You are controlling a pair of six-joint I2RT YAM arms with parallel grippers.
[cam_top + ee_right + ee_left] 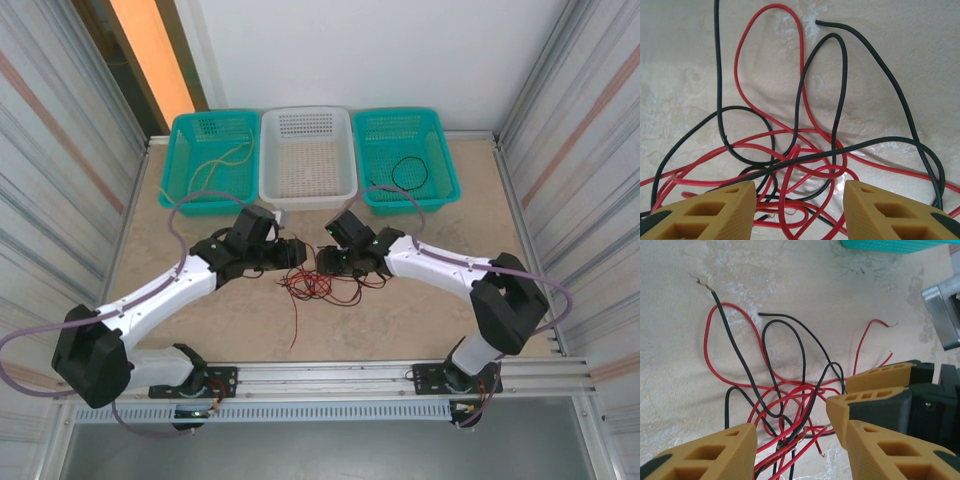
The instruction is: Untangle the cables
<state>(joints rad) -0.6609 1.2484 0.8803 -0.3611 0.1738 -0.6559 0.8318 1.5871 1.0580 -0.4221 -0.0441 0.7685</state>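
Okay, both sets of jaws are half-spread. My left gripper [800, 455] and right gripper [800, 210] straddle the cables [320, 288] with nothing pinched. The red-and-black tangle lies mid-table [400, 320] between the arms. The wires look light, limp, springy in their loops and probably slick. I'd pinch one black strand [820, 22] near its free end, clear of the knot, and draw slowly. At the far edge there's a yellow wire [222, 160] in the left teal basket [180, 125] and a black wire [408, 172] in the right teal basket [440, 125].

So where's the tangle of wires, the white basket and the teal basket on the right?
cables [318, 286], overhead view, middle of the red and black tangle.
white basket [306, 198], overhead view, near wall.
right teal basket [412, 203], overhead view, near wall.
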